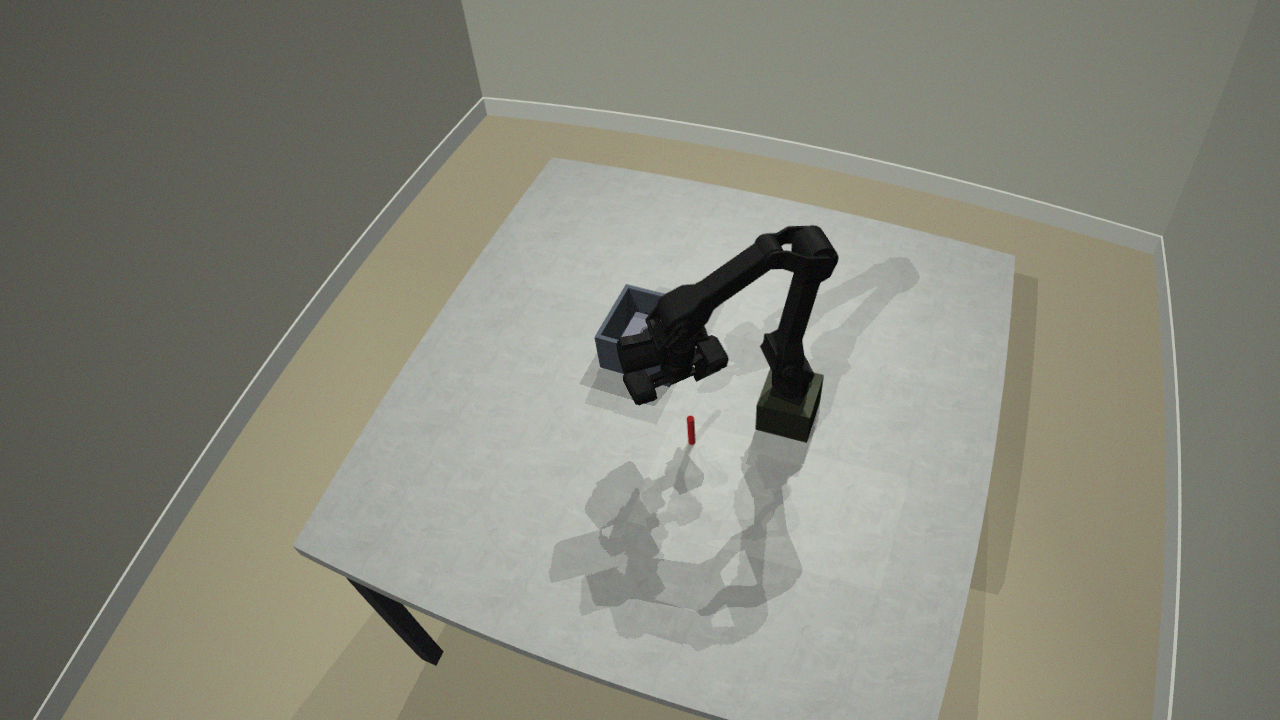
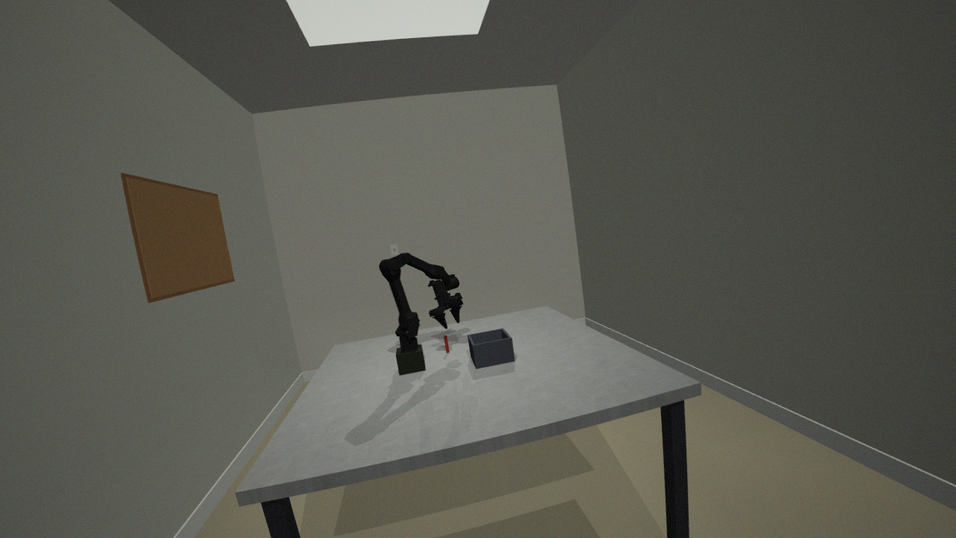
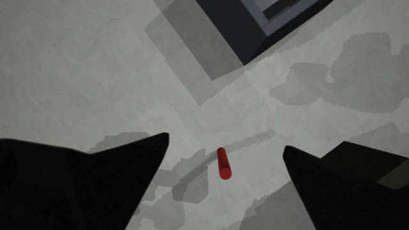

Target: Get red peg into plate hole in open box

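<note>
The red peg (image 1: 691,430) (image 2: 446,344) (image 3: 223,163) stands upright on the table, beside the box. My gripper (image 2: 452,326) (image 3: 225,144) is open with nothing between its fingers. It points down and hangs above the peg; in the wrist view the peg shows in the gap between the two fingertips. The blue-grey open box (image 1: 611,353) (image 2: 493,353) (image 3: 230,32) stands near the peg. Part of the light plate (image 1: 638,322) (image 3: 264,3) shows at the bottom of the box; its hole is hidden behind the arm in the top view and out of the wrist view.
The arm's dark base (image 1: 787,410) (image 2: 410,360) stands on the grey table (image 1: 465,447) (image 2: 547,388), on the other side of the peg from the box. The box walls rise above the table top at the wrist view's upper edge. Shadows of the arm fall across the table.
</note>
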Available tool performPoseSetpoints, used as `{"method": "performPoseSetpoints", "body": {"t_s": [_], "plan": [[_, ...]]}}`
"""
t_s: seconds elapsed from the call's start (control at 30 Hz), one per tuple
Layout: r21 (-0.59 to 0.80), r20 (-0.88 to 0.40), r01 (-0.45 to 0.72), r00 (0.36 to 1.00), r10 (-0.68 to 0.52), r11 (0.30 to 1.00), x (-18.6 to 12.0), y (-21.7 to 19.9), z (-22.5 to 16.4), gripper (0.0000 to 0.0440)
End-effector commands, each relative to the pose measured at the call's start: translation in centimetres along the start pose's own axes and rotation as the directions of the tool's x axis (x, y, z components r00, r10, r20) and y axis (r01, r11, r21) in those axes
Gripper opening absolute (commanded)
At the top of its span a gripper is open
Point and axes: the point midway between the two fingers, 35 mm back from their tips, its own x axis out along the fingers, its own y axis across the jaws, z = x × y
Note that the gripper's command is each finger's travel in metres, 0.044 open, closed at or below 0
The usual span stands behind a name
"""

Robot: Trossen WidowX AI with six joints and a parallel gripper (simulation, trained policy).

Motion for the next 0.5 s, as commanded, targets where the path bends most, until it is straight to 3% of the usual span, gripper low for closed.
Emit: {"method": "performPoseSetpoints", "body": {"t_s": [0.0,0.47], "plan": [[0.061,-0.043,0.05,0.998,-0.047,0.997,1.4,-0.7,-0.7,0.044],[0.218,-0.121,0.06,0.992,-0.034,0.974,6.8,-1.0,-3.0,0.044]]}}
